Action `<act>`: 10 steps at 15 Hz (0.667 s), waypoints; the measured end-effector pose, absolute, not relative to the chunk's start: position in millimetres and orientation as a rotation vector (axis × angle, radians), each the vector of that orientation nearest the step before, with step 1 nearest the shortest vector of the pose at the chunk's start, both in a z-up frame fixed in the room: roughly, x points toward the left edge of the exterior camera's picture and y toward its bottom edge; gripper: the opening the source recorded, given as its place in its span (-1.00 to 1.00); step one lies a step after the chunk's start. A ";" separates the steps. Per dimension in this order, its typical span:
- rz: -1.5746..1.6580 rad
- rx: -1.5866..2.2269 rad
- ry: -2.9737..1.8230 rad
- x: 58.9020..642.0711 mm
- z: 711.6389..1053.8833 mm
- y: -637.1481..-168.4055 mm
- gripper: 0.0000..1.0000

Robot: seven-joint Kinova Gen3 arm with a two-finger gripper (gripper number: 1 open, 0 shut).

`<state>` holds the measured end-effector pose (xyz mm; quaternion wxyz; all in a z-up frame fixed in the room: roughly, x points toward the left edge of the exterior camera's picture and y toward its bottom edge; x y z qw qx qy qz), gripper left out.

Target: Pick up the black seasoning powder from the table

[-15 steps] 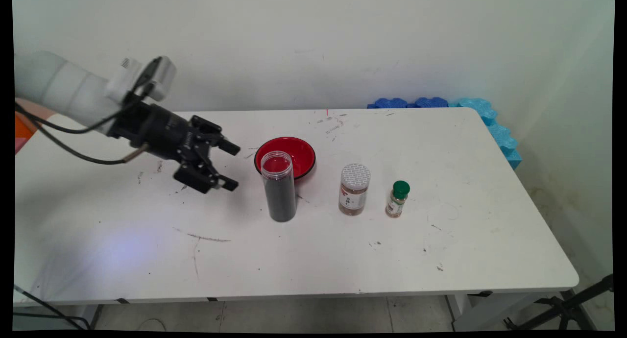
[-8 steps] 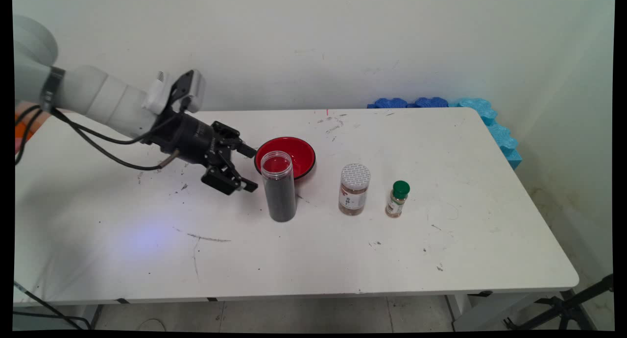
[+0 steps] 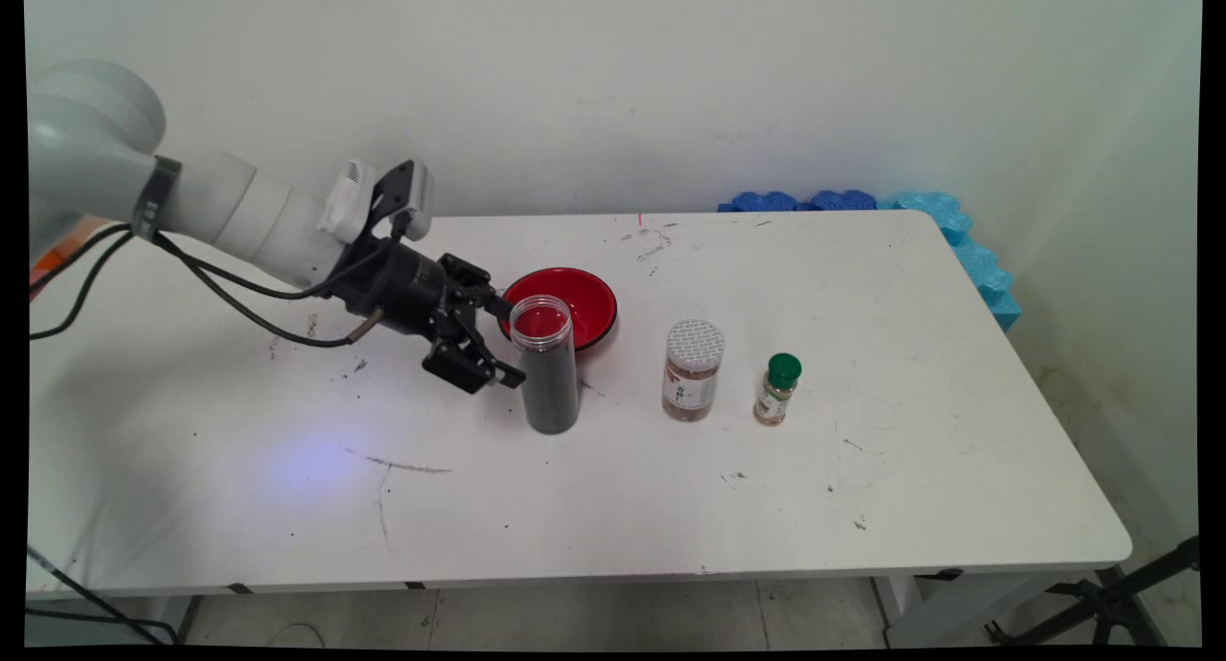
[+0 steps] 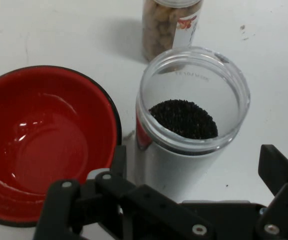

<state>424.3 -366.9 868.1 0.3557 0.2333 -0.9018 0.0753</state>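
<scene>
A tall clear lidless jar (image 3: 547, 364) of fine black grains (image 4: 183, 118) stands near the table's middle, in front of an empty red bowl (image 3: 573, 302). My gripper (image 3: 505, 340) is open right at the jar's left side, one finger behind the jar and one in front. In the hand view the jar (image 4: 191, 120) stands between my two fingers (image 4: 119, 161), and the red bowl (image 4: 41, 145) lies to its left.
Right of the black jar stand a jar with a silver lid (image 3: 692, 371) and a small green-capped spice bottle (image 3: 777, 389). The silver-lidded jar (image 4: 171, 25) shows at the hand view's top. Blue foam pieces (image 3: 919, 222) lie at the table's far right corner.
The arm has moved a little right and down, bringing the open gripper from just left of the black jar up to it. The jar and bowl have not moved.
</scene>
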 end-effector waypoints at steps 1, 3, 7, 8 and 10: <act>0.193 0.602 -2.330 423.3 866.1 -367.8 1.00; 0.192 0.601 -2.330 420.8 862.1 -370.4 1.00; 0.195 0.598 -2.323 415.6 857.0 -375.8 1.00; 0.195 0.598 -2.321 414.4 855.9 -377.1 1.00; 0.194 0.599 -2.319 412.6 853.9 -379.0 1.00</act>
